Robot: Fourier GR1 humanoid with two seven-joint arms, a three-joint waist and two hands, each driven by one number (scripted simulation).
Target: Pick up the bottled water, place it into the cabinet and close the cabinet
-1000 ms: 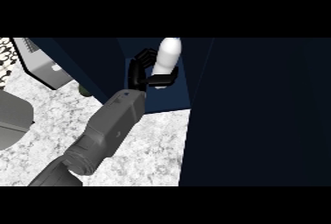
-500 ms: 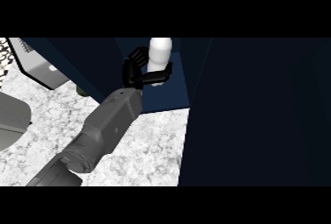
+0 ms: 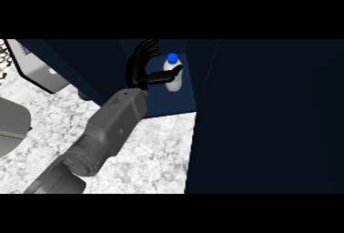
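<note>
Bottled water (image 3: 173, 78) stands upright inside the dark blue cabinet (image 3: 101, 63); my left hand (image 3: 141, 68) is beside it, fingers spread and holding nothing, thumb across its front; closing the cabinet remains.

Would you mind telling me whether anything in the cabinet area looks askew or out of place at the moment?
Nothing stands out. The bottled water stands upright inside the dark blue cabinet, blue cap up. The hand beside it has its fingers spread, with the thumb across the bottle's front. No spill or damage shows on the marble counter.
</note>
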